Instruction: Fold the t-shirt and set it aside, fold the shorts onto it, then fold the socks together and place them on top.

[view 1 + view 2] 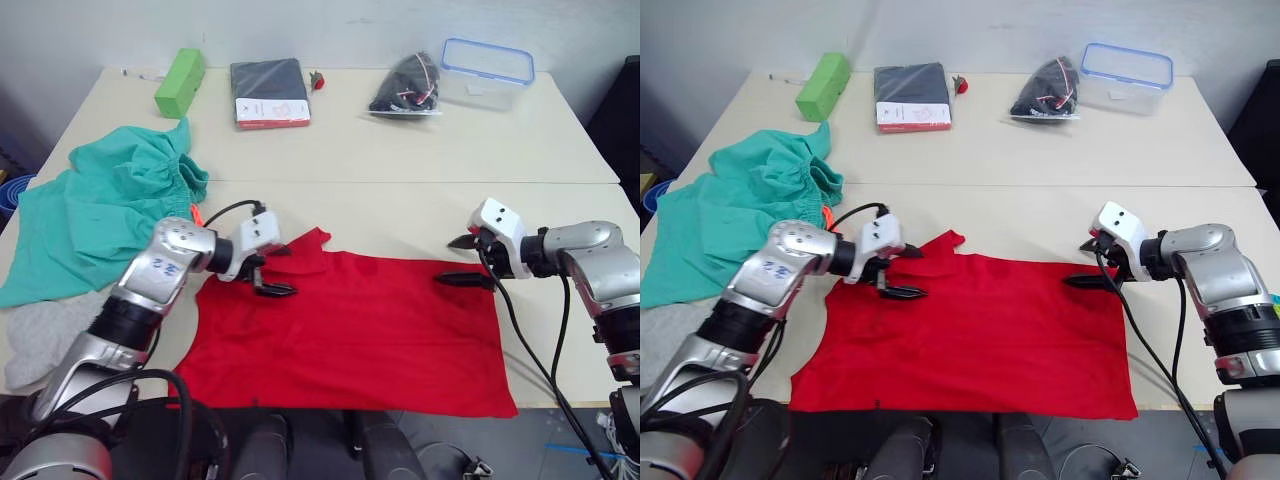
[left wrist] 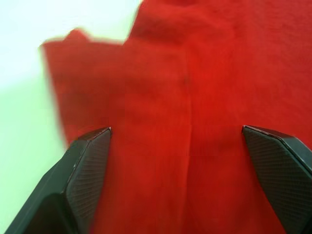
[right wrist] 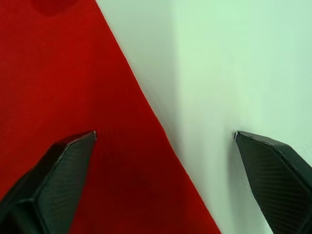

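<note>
At surface centre: t-shirt (image 1: 350, 335) spread flat.
Soft, limp cloth; both jaws gape wide—left gripper (image 1: 268, 272) at 9 o'clock edge, right gripper (image 1: 462, 261) at 3 o'clock edge.

Left hand (image 1: 268, 272) open, low; right hand (image 1: 462, 261) open, low

My pale table (image 1: 400, 160) carries the red t-shirt (image 1: 350, 340) spread flat at the near edge, the teal shorts (image 1: 100, 210) bunched at the left, and grey socks (image 1: 40, 335) at the near left corner. Along the far side lie a green block (image 1: 180, 82), a dark folded packet (image 1: 268, 92), a black bagged bundle (image 1: 408, 85) and a clear blue-rimmed box (image 1: 488, 72).
</note>
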